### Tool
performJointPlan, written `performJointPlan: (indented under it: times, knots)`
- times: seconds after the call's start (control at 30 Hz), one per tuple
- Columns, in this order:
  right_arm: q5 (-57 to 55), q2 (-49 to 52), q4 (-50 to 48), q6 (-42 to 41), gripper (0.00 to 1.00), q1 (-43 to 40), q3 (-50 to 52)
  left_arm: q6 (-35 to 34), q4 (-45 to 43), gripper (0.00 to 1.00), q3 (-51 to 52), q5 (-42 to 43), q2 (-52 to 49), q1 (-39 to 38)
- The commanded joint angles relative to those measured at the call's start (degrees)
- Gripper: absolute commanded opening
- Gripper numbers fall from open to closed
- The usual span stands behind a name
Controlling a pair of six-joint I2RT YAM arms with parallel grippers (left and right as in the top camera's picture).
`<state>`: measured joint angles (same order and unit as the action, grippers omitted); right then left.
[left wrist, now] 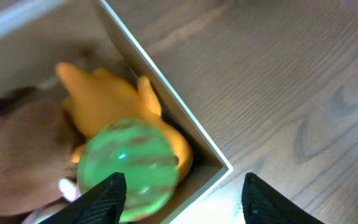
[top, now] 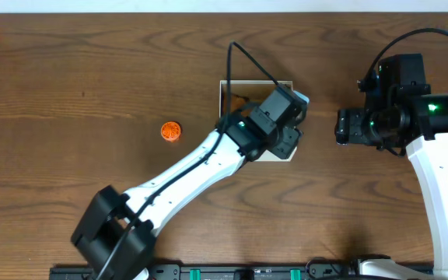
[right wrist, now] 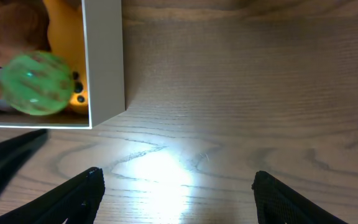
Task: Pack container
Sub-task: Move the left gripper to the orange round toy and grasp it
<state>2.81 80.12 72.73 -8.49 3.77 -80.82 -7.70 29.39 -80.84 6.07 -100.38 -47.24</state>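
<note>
The container (top: 225,99) is a small white-walled box with a brown inside, mostly hidden under my left arm in the overhead view. In the left wrist view its white corner (left wrist: 219,163) shows, with a green translucent ball (left wrist: 129,162) on an orange toy (left wrist: 104,102) and a brown toy (left wrist: 17,149) inside. My left gripper (left wrist: 182,196) is open above that corner, with the ball free below it. The right wrist view shows the container wall (right wrist: 104,62) and the green ball (right wrist: 36,83). My right gripper (right wrist: 176,193) is open and empty over bare table right of the container. A small orange toy (top: 170,131) lies on the table to the left.
The wooden table (top: 68,70) spreads all round. My right arm (top: 395,117) hangs over the table right of the box. A black rail (top: 239,272) runs along the front edge.
</note>
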Motion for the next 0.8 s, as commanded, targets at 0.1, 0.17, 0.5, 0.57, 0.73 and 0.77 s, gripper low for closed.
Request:
performJointPlan:
  times: [0.1, 0.17, 0.5, 0.57, 0.73, 0.77]
  knots:
    - [-0.44, 0.13, -0.04, 0.83, 0.79, -0.39, 0.26, 0.13, 0.98, 0.60, -0.50, -3.15, 0.96, 0.39]
    - [-0.44, 0.13, -0.07, 0.83, 0.80, -0.39, 0.26, 0.17, 0.98, 0.59, -0.50, -3.19, 0.44, 0.48]
    - [-0.44, 0.13, -0.11, 0.85, 0.80, -0.39, 0.26, 0.13, 2.93, 0.54, -0.48, -9.81, -0.35, 1.68]
    - [-0.44, 0.13, -0.07, 0.85, 0.80, -0.39, 0.26, 0.13, 3.56, 0.53, -0.31, -10.05, -0.48, 2.60]
    - [-0.44, 0.13, -0.04, 0.85, 0.80, -0.39, 0.26, 0.07, 5.84, 0.50, -0.07, -10.27, -1.11, 6.01]
    - [-0.44, 0.13, -0.09, 0.85, 0.80, -0.39, 0.26, -0.15, 6.43, 0.49, -0.07, -10.25, -1.11, 6.84]
